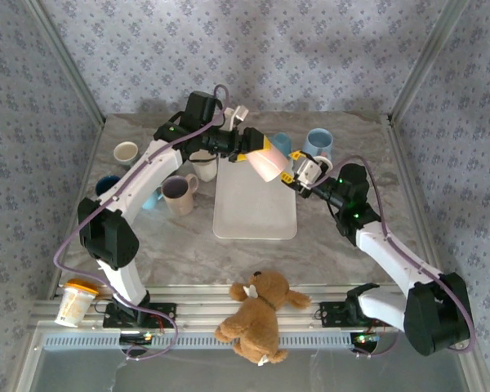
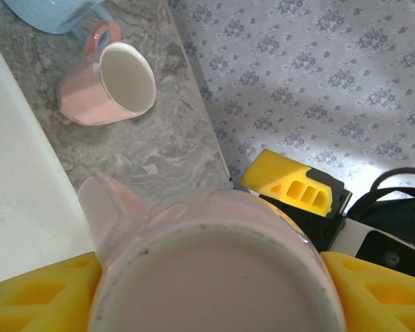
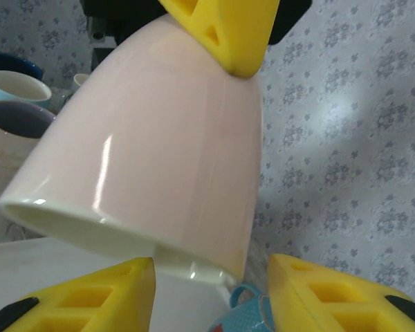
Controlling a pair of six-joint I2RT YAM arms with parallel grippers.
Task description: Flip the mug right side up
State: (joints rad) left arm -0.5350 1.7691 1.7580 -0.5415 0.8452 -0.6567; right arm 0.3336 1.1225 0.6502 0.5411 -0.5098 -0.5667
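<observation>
While left tool (image 1: 257,151) pinches pink mug (image 1: 268,167) mouth-down above tray (image 1: 253,222), right tool (image 1: 291,167) spread around rim.

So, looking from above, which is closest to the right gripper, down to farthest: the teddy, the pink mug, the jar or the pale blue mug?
From the right gripper:
1. Pink mug, right beside it, in the air.
2. Pale blue mug, just behind it.
3. Teddy, near edge, middle.
4. Jar, near left corner.

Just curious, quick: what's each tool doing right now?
Left tool: closed on the pink mug.
Right tool: open, fingers either side of the mug's rim.
</observation>
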